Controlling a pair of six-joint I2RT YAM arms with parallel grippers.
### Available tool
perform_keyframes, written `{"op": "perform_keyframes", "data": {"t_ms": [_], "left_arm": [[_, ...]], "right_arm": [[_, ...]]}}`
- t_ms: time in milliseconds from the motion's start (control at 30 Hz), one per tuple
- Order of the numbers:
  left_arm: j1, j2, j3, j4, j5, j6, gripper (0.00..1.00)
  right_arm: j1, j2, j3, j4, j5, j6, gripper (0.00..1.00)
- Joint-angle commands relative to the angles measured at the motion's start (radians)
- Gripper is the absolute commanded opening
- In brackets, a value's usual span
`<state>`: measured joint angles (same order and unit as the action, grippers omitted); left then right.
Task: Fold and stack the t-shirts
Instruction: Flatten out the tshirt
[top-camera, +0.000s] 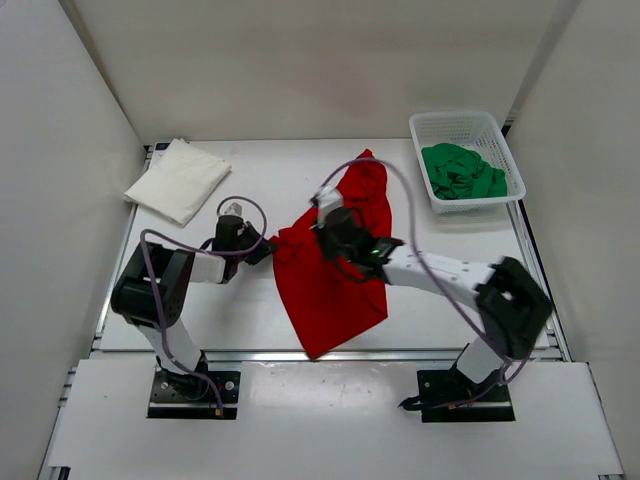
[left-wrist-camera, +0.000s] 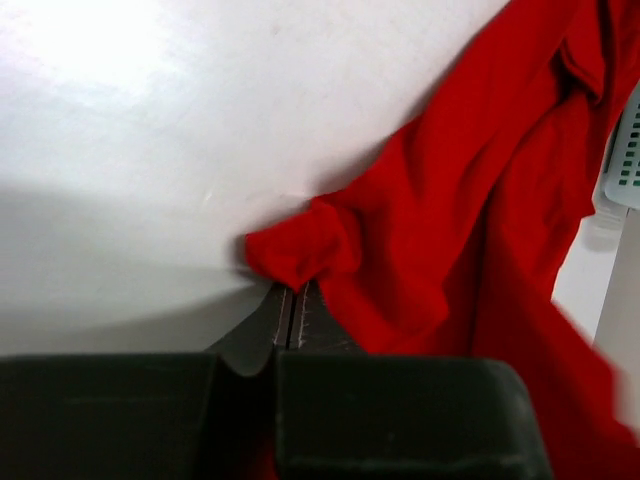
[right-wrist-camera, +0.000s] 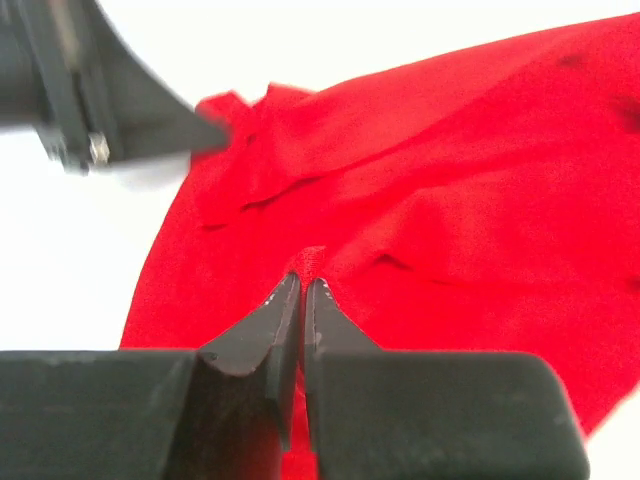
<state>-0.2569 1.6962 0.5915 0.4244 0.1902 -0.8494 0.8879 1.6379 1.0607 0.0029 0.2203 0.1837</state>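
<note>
The red t-shirt (top-camera: 330, 280) lies crumpled in the middle of the table, reaching from the back centre towards the front edge. My left gripper (top-camera: 272, 245) is shut on a bunched corner at the shirt's left edge (left-wrist-camera: 300, 250), its fingertips (left-wrist-camera: 290, 292) pressed together. Further right, my right gripper (top-camera: 325, 237) is shut on a small raised fold of the same red cloth (right-wrist-camera: 315, 258). A folded white t-shirt (top-camera: 178, 180) rests at the back left. The green t-shirt (top-camera: 461, 172) sits crumpled in the basket.
The white lattice basket (top-camera: 500, 135) stands at the back right corner, and its edge shows in the left wrist view (left-wrist-camera: 625, 160). White walls enclose the table on the left, back and right. Both arm bases sit at the near edge.
</note>
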Motion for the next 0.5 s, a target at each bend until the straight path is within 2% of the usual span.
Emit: {"op": "perform_keyframes", "data": {"t_ms": [0, 167, 267, 333, 367, 400, 467], "left_arm": [[-0.001, 0.069, 0.124, -0.081, -0.058, -0.003, 0.00], [0.093, 0.152, 0.341, -0.128, -0.090, -0.027, 0.00], [0.131, 0.181, 0.503, -0.182, -0.121, -0.013, 0.00], [0.151, 0.206, 0.634, -0.243, -0.121, 0.013, 0.13], [0.151, 0.209, 0.655, -0.289, -0.117, 0.032, 0.27], [0.153, 0.212, 0.701, -0.312, -0.106, 0.045, 0.32], [0.153, 0.185, 0.686, -0.345, -0.095, 0.062, 0.49]], "right_arm": [[-0.133, -0.252, -0.141, 0.077, -0.059, 0.137, 0.01], [-0.444, -0.579, -0.374, 0.054, -0.214, 0.313, 0.00], [-0.570, -0.765, -0.476, -0.035, -0.292, 0.371, 0.00], [-0.630, -0.880, -0.528, -0.131, -0.295, 0.399, 0.00], [-0.673, -0.927, -0.544, -0.174, -0.305, 0.414, 0.01], [-0.702, -0.950, -0.571, -0.196, -0.323, 0.433, 0.00], [-0.727, -0.998, -0.623, -0.253, -0.341, 0.445, 0.00]]}}
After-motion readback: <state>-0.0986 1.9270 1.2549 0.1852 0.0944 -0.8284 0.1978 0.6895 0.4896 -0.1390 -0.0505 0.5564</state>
